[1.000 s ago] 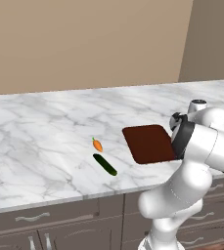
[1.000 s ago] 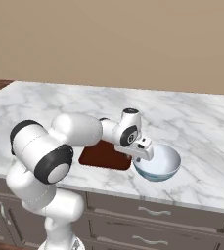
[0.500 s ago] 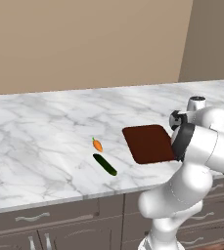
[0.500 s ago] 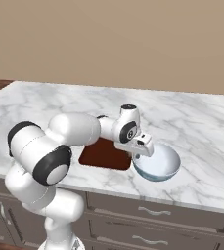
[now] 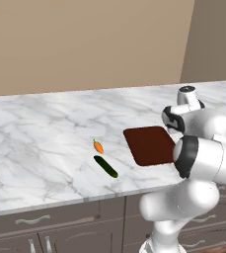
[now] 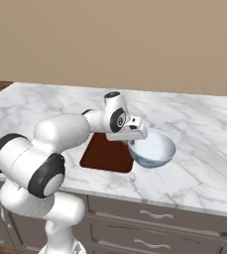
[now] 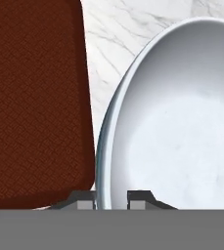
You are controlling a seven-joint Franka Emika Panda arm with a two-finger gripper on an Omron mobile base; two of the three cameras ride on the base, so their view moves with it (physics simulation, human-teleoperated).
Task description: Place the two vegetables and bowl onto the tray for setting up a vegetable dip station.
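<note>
Jaws clamped across rim of small pale white-bluish bowl (image 6: 152, 149), raised beside flat reddish-brown rectangular tray (image 6: 108, 154) near counter (image 5: 40, 128) front edge. Orange carrot (image 5: 98, 147) and dark green cucumber (image 5: 105, 166) lie on counter; nothing on tray yet.

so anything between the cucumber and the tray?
Nothing: bare marble counter separates the cucumber from the tray, seen in the left base view.

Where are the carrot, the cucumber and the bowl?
carrot (image 5: 98, 147): left base view, its orange middle.
cucumber (image 5: 105, 166): left base view, mid-length of its dark green body.
bowl (image 6: 154, 149): right base view, its pale inner wall.
</note>
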